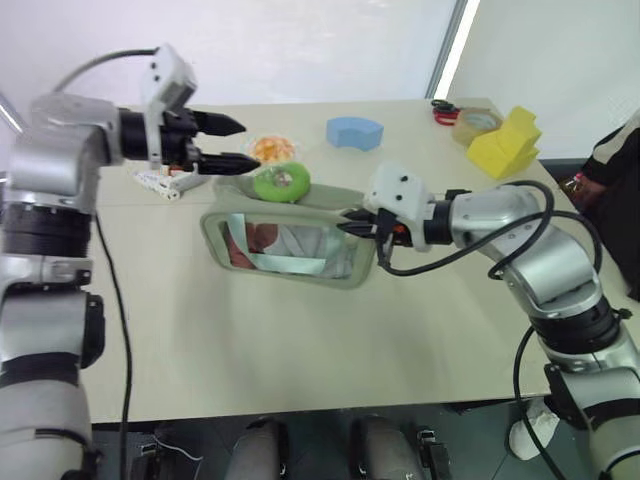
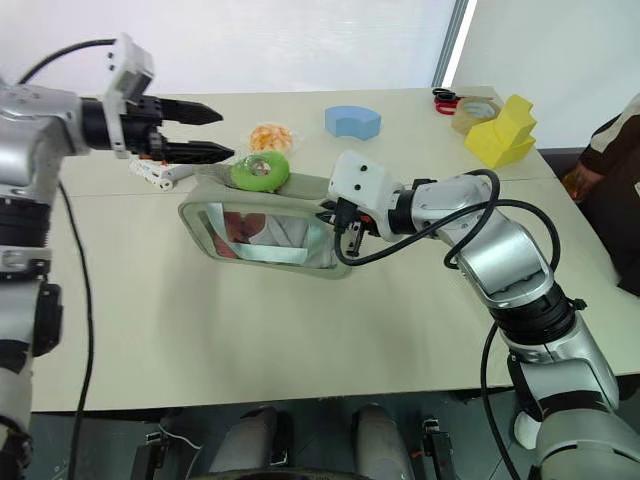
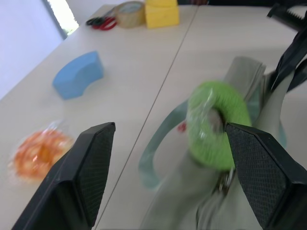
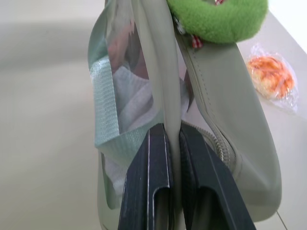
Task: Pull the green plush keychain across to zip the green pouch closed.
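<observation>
The left claw [image 1: 236,142] gapes wide and holds nothing; the keychain [image 1: 281,182] sits just beyond its lower fingertip, on the pouch [image 1: 290,240] top at the end near that claw. The right claw [image 4: 173,143] is clamped shut on a fold of the pouch's far end. The pouch stands on the table [image 1: 300,350] between the two claws.

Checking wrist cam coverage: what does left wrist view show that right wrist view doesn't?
Left wrist view alone: the open left gripper, a blue foam block, yellow block, tape roll and scissors. Both: the right gripper shut on an edge of the green pouch, the green plush keychain and the orange wrapped ball.
</observation>
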You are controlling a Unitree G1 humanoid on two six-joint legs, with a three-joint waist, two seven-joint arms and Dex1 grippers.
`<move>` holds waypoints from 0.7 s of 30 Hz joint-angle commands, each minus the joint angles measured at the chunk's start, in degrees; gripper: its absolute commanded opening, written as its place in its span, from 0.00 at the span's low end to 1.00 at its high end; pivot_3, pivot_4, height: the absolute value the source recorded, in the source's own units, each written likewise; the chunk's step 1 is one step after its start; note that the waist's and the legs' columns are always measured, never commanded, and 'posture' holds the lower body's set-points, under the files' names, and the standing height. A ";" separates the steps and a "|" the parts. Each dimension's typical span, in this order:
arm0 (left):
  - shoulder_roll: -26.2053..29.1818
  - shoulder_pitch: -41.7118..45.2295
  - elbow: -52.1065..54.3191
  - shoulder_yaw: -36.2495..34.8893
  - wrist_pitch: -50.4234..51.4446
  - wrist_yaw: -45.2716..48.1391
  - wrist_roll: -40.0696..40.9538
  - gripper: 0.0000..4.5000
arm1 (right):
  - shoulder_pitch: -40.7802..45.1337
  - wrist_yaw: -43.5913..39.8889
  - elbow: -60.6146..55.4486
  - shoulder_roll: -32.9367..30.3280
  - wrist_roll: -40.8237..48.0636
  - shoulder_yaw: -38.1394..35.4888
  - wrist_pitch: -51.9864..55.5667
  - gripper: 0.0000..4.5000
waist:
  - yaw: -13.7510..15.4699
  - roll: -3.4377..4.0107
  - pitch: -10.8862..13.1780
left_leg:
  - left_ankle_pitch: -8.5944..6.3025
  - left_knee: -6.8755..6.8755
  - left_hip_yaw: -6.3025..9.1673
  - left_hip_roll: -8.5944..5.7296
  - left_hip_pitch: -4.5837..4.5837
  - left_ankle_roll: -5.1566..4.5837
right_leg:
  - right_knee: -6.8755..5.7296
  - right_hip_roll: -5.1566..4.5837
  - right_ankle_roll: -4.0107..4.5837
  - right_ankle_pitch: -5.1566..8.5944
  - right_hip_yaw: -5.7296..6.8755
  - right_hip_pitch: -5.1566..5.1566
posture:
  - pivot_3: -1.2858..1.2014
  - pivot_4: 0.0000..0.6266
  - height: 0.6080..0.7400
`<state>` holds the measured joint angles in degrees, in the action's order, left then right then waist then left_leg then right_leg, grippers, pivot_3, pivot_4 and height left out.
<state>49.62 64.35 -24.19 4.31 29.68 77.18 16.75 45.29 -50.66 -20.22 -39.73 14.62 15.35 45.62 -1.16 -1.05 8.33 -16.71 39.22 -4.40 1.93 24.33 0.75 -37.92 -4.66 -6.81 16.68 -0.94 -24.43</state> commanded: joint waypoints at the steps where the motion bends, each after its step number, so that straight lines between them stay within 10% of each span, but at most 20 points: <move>1: 3.99 -2.13 5.15 -1.99 2.64 2.43 1.17 0.89 | 0.82 -0.22 0.56 0.47 -0.45 -0.27 -1.44 0.00 | 0.04 0.00 0.00 | 0.00 0.00 0.00 0.00 0.00 0.00 | 0.00 0.00 0.00 0.00 0.00 0.00 | 0.52 0.24 1.00; 15: 6.46 -20.57 22.09 -2.07 5.04 -2.39 1.76 0.89 | 1.53 -1.85 2.88 1.13 -1.11 0.15 -2.83 0.00 | 0.25 0.00 0.00 | -0.01 0.00 0.01 0.02 -0.01 -0.02 | -0.01 0.00 0.00 0.00 -0.01 0.01 | 0.52 0.24 1.00; 21: 5.37 -20.69 19.48 -1.30 1.37 -2.28 0.43 0.36 | 1.25 -1.82 2.69 1.25 -1.38 0.32 -2.73 0.00 | 0.08 0.00 0.00 | -0.01 -0.01 -0.01 0.02 -0.01 -0.01 | 0.00 0.01 0.00 0.00 0.00 0.01 | 0.52 0.24 1.00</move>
<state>54.87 42.82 -4.94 3.43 32.03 74.71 17.24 45.91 -52.44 -17.13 -39.04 13.55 15.40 43.33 -1.08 -1.05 8.32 -16.72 39.22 -4.40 1.95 24.33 0.74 -37.93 -4.65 -6.80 16.68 -0.94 -24.43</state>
